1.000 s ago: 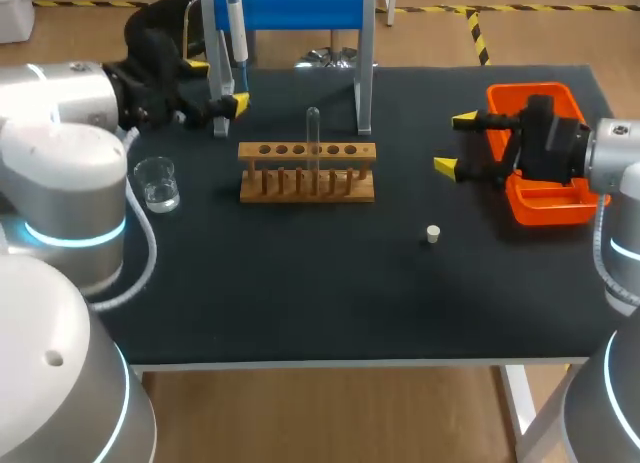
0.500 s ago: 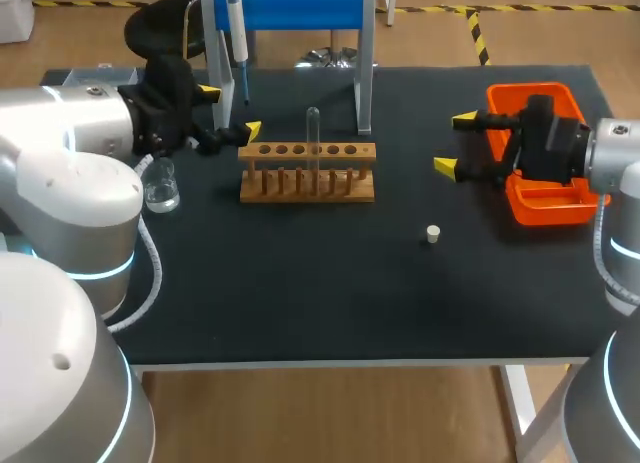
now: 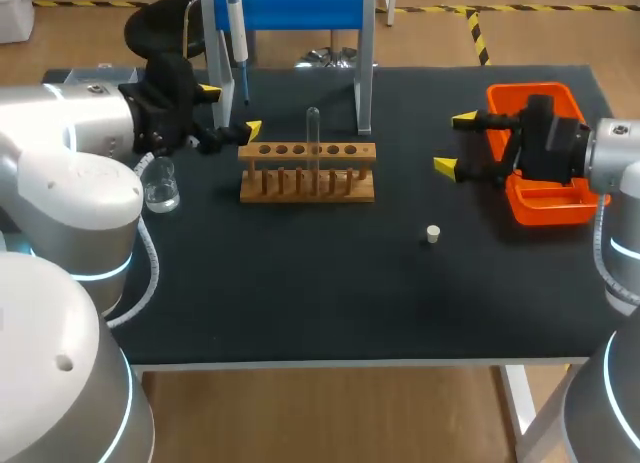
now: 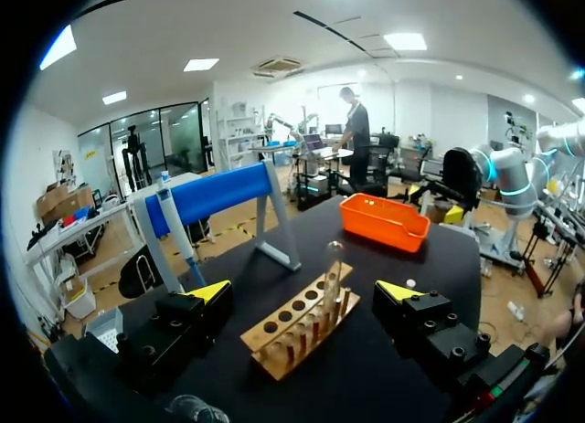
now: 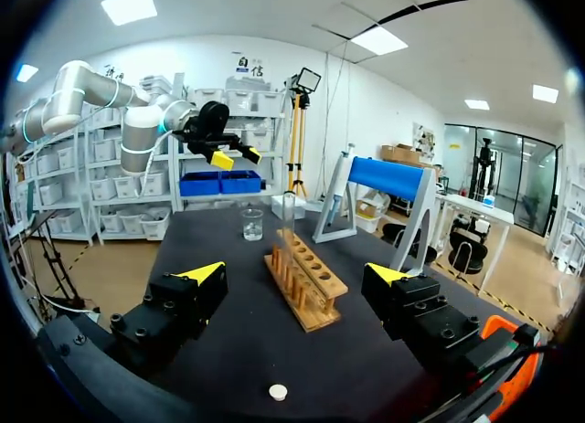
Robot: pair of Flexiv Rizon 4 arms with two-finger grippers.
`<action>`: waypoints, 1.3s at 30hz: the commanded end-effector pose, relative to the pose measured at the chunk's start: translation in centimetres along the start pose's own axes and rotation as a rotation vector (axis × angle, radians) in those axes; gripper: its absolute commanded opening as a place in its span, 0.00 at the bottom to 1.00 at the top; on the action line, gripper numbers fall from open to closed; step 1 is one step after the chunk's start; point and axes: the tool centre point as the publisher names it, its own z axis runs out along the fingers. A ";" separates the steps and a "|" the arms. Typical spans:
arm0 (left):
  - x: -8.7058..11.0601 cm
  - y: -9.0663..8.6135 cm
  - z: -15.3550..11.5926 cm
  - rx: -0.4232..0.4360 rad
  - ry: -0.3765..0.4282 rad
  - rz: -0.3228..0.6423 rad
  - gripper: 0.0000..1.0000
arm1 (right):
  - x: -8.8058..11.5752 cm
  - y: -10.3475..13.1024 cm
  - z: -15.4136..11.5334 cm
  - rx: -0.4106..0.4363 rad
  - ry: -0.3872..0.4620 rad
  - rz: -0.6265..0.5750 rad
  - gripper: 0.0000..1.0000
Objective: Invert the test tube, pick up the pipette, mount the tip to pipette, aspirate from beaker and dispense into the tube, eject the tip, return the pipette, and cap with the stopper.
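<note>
One clear test tube (image 3: 313, 131) upside down in wooden rack (image 3: 343, 190).

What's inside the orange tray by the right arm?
In the orange tray, the uncovered floor looks bare. The black body of the right claw covers its middle in the head view, and its near wall hides the inside in the left wrist view, so anything there can't be seen.

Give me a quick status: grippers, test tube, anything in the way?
Left gripper open, empty, beside the rack's end. Right gripper open, empty, by the orange tray. Test tube upside down in rack. Nothing blocking it.
</note>
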 end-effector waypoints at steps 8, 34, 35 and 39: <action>0.0 -0.1 0.0 -0.005 0.000 0.000 1.00 | -1.1 1.9 5.0 -0.108 0.201 -0.042 1.00; 0.0 -0.1 0.0 -0.005 0.000 0.000 1.00 | -0.1 2.8 14.8 -0.201 0.578 -0.067 1.00; 0.0 -0.1 0.0 -0.005 0.000 0.000 1.00 | 0.0 2.8 15.1 -0.202 0.586 -0.069 1.00; 0.0 -0.1 0.0 -0.005 0.000 0.000 1.00 | 0.1 2.5 16.1 -0.201 0.590 -0.077 1.00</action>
